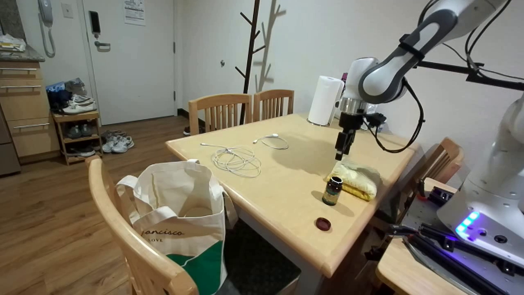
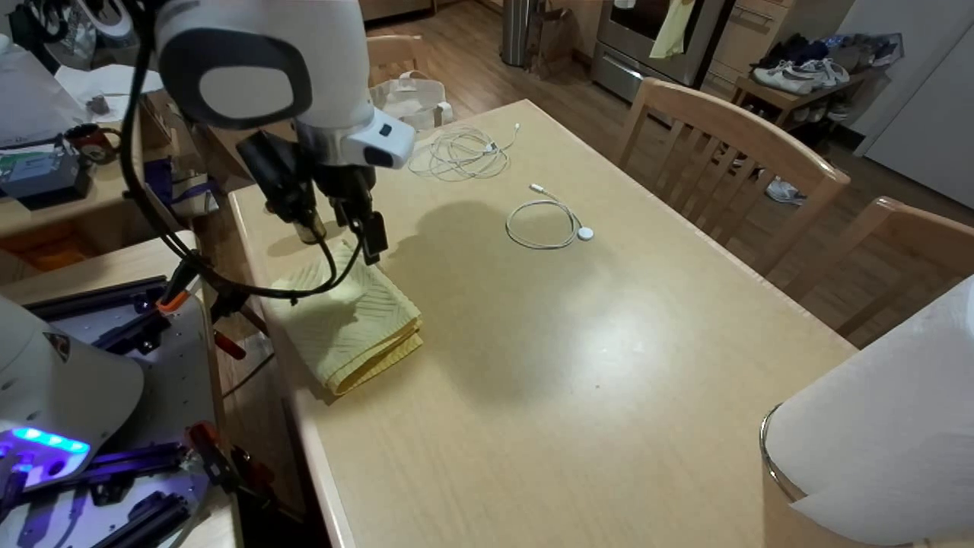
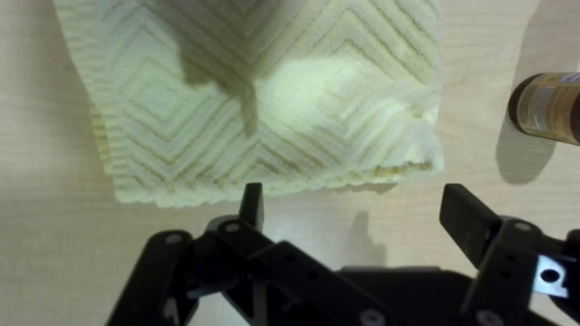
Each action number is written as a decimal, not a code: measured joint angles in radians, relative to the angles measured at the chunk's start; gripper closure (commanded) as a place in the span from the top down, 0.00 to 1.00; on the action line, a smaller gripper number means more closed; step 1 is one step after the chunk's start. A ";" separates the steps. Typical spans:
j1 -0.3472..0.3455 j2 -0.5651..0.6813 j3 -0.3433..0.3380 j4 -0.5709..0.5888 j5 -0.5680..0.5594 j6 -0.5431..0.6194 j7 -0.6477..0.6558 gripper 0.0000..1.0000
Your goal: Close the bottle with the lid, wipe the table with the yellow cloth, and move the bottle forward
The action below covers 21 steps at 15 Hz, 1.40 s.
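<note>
The yellow cloth [image 1: 355, 180] lies folded on the table [image 1: 286, 164]; it also shows in an exterior view [image 2: 346, 323] and in the wrist view [image 3: 281, 104]. The small dark bottle [image 1: 332, 192] stands upright and uncapped beside the cloth. It is partly hidden behind the gripper in an exterior view [image 2: 310, 228] and cut by the right edge of the wrist view [image 3: 543, 107]. The dark red lid [image 1: 323, 223] lies on the table near the bottle. My gripper [image 1: 342, 152] is open and empty above the cloth's edge, with its fingers apart in the wrist view [image 3: 353, 194].
White cables [image 1: 235, 159] lie on the table. A paper towel roll [image 1: 325, 100] stands at one end. A tote bag [image 1: 184, 217] sits on a chair [image 1: 123, 221] beside the table. More chairs [image 2: 730, 160] line another side.
</note>
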 measured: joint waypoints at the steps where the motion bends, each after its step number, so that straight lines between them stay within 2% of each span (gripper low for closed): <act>1: 0.008 -0.036 0.000 -0.001 -0.025 -0.012 -0.008 1.00; 4: 0.050 -0.138 0.007 0.000 -0.040 -0.060 -0.083 1.00; 7: 0.126 -0.225 0.030 0.007 -0.040 -0.129 -0.137 1.00; 11: 0.242 -0.262 0.089 0.054 -0.040 -0.171 -0.164 1.00; 15: 0.322 -0.191 0.146 0.150 -0.050 -0.172 -0.220 1.00; 21: 0.334 0.022 0.168 0.307 -0.065 -0.211 -0.426 1.00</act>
